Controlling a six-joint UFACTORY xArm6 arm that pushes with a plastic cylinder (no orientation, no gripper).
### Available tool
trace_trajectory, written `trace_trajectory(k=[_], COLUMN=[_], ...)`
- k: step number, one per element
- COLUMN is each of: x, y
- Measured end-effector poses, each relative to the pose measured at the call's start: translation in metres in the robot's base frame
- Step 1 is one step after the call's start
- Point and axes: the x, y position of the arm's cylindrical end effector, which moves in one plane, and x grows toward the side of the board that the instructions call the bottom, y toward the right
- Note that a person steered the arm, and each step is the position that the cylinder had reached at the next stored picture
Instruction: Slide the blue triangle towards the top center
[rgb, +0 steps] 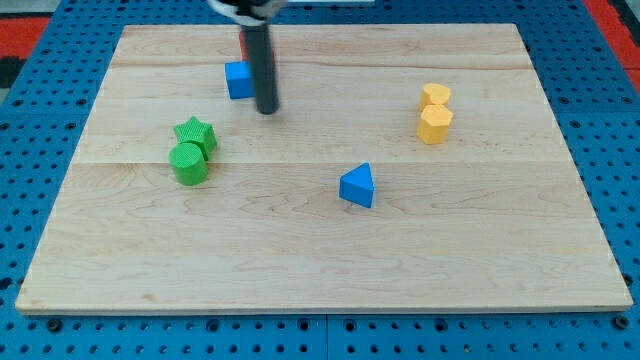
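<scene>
The blue triangle lies on the wooden board a little right of the middle. My tip is at the upper left of the middle, well up and to the left of the triangle and apart from it. It stands just right of a blue cube. A red block shows partly behind the rod at the view's top.
A green star and a green cylinder sit touching at the left. A yellow heart and a yellow hexagon sit together at the right. Blue pegboard surrounds the board.
</scene>
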Motion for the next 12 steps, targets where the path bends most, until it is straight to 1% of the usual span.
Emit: trace_trajectory(k=[1, 2, 3, 4, 5, 6, 11, 12], x=[0.024, 0.076, 0.117, 0.15, 0.192, 0.181, 0.057, 0.041], y=[0.059, 0.061, 0.096, 0.129, 0.118, 0.094, 0.089, 0.073])
